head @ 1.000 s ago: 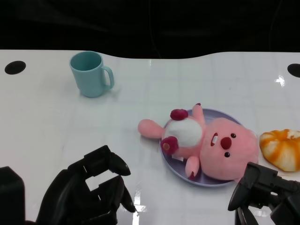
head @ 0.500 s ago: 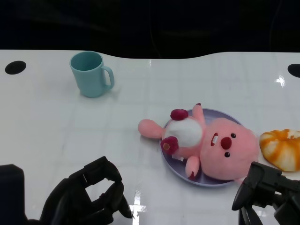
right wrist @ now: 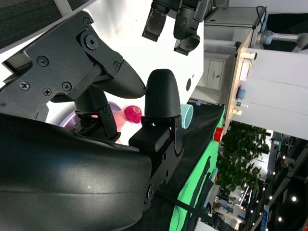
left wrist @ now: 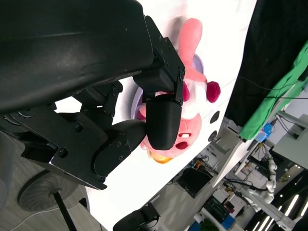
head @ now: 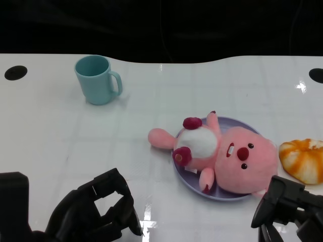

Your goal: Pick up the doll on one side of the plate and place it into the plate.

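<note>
The pink plush doll (head: pixel 229 156) lies on its back across the lavender plate (head: pixel 189 179), its tail (head: pixel 160 137) hanging over the rim onto the table. In the left wrist view the doll (left wrist: pixel 195 91) shows beyond my fingers (left wrist: pixel 162 122). My left hand (head: pixel 98 212) sits at the table's near edge, left of the plate, fingers curled with nothing in them. At the near right edge, just in front of the doll's head, is my right hand (head: pixel 290 206), holding nothing. The right wrist view shows part of the doll (right wrist: pixel 133 113) and plate (right wrist: pixel 72 118) past the right hand's fingers (right wrist: pixel 160 98).
A teal mug (head: pixel 97 79) stands at the back left, also visible in the right wrist view (right wrist: pixel 186 115). An orange-and-white bun-like toy (head: pixel 304 159) lies right of the plate. Black holes (head: pixel 15 72) mark the table's far corners. My left hand (right wrist: pixel 175 21) appears in the right wrist view.
My left hand has lowered a little and its fingers have curled in. The right hand has slipped slightly sideways. Doll and plate have not moved.
</note>
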{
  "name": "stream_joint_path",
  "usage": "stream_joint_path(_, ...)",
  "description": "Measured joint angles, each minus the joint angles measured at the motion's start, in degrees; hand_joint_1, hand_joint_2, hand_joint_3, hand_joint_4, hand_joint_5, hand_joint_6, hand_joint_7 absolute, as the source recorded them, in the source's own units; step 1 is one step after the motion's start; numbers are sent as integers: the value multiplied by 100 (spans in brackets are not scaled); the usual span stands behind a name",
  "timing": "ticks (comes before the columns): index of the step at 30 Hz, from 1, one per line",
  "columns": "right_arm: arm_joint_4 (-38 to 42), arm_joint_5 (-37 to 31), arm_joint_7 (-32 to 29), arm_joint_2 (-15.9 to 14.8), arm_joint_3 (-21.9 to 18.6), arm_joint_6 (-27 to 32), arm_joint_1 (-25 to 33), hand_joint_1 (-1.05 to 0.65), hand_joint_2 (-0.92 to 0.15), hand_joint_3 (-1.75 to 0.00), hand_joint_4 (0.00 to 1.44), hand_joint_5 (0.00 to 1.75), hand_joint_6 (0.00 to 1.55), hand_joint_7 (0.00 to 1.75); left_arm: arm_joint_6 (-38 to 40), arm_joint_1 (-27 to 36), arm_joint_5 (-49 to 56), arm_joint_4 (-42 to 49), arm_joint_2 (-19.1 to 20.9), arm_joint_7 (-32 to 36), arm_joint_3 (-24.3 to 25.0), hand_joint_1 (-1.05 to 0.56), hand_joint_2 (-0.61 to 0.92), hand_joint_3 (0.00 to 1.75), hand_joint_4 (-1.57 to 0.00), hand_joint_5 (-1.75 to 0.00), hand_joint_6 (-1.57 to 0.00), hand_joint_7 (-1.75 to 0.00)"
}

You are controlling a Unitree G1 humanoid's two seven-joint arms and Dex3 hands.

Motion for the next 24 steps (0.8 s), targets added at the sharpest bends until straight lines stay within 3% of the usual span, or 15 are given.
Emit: stream_joint_path(24,21,3,4,0,2,-47,24,-15,-42,-144,71,175,62,153,-261,5,255,8,118,-200,-87,-19,49,127,-80,-175,-64,-171)
